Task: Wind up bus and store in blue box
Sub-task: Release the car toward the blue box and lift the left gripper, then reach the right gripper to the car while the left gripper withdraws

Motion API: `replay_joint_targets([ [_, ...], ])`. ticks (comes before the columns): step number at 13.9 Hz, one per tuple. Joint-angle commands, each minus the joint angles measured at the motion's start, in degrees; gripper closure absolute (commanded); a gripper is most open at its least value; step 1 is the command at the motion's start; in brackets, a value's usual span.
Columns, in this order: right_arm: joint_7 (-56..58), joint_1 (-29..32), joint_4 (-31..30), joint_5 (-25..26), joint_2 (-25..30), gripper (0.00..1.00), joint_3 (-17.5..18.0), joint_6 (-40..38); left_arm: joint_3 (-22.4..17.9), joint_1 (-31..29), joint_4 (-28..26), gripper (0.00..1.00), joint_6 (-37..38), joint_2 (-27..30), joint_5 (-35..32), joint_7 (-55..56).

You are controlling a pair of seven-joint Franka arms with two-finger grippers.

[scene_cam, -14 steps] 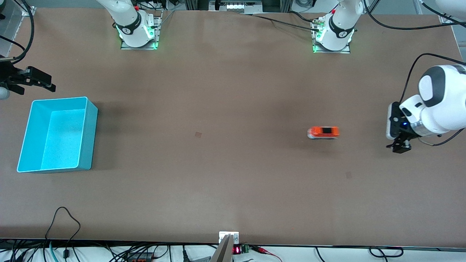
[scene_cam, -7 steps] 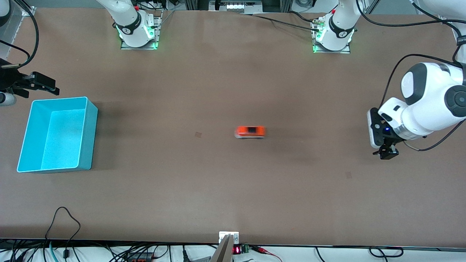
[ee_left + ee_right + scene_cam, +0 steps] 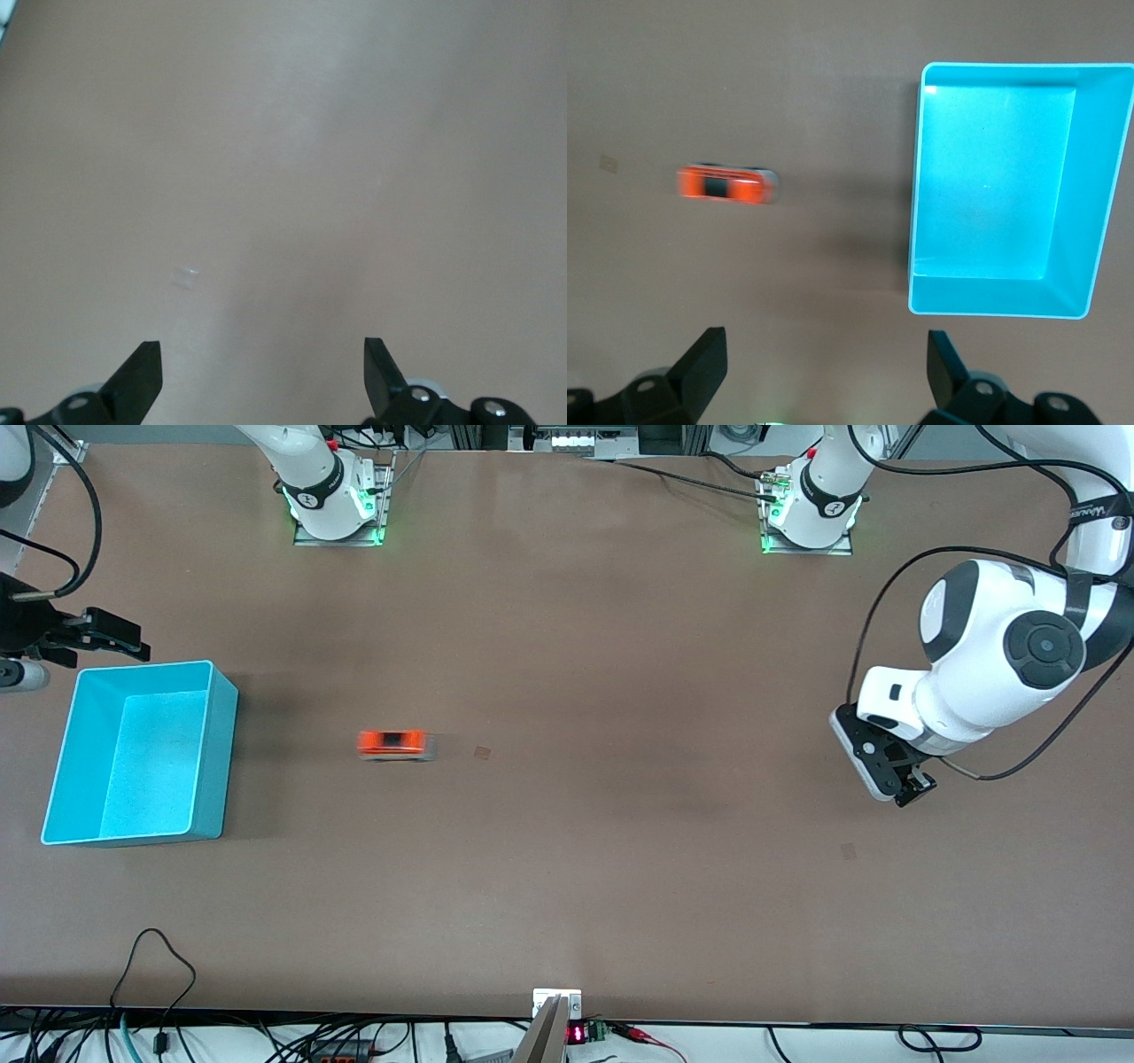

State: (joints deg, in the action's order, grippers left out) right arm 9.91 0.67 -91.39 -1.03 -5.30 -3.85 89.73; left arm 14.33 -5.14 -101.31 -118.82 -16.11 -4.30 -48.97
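Brown worktop (image 3: 567,646) carries the bus (image 3: 396,744), blurred, at three o'clock of the blue box (image 3: 223,762); right gripper (image 3: 111,638), spread, should grasp its flanks squarely; left gripper (image 3: 912,786), spread, moves and turns.

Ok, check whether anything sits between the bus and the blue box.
Nothing visible does. The bus stands on bare table, with only open tabletop between it and the blue box toward the right arm's end.

A brown worktop (image 3: 567,646) fills the frame. Black cables (image 3: 159,957) trail along its lower edge, a small white bracket (image 3: 556,1001) sits at bottom centre, and a red display (image 3: 576,1034) glows beside it.
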Motion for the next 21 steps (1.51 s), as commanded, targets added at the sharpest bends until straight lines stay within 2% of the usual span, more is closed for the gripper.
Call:
replay_joint_targets([
  [1, 0.64, 0.38, 0.51, 0.59, -0.33, 0.00, 0.15, -0.61, -1.93, 0.22, 3.73, 0.00, 0.61, 1.43, -0.09, 6.59],
  [5, 0.72, 1.26, 0.43, 0.59, -0.85, 0.00, 0.07, -0.79, -7.82, 0.39, 6.99, 0.00, 0.61, 1.43, 0.78, 13.19],
  [7, 0.55, 1.00, 0.25, 0.24, -0.94, 0.00, 0.15, -1.40, -8.53, 0.39, 10.67, 0.00, 1.83, 1.35, 0.70, 19.76],
  [12, 5.98, -0.32, -0.01, 0.07, -4.10, 0.00, 0.68, -3.34, -15.38, 4.60, 17.01, 0.00, 11.41, 1.87, 0.96, 35.16],
  [14, 6.44, -0.06, -0.62, 0.07, -4.98, 0.00, 0.68, -3.16, -15.56, 4.87, 17.55, 0.00, 14.13, 3.80, 2.44, 41.46],
  [16, 6.44, -0.06, -0.98, 0.07, -6.73, 0.00, 0.68, -2.90, -16.09, 4.87, 17.55, 0.00, 17.65, 5.82, 6.83, 49.65],
  [21, 14.16, -0.40, -5.10, -0.11, -9.47, 0.00, 0.68, 3.59, -15.74, 3.64, 15.88, 0.00, 22.76, 10.04, 7.46, 53.45],
])
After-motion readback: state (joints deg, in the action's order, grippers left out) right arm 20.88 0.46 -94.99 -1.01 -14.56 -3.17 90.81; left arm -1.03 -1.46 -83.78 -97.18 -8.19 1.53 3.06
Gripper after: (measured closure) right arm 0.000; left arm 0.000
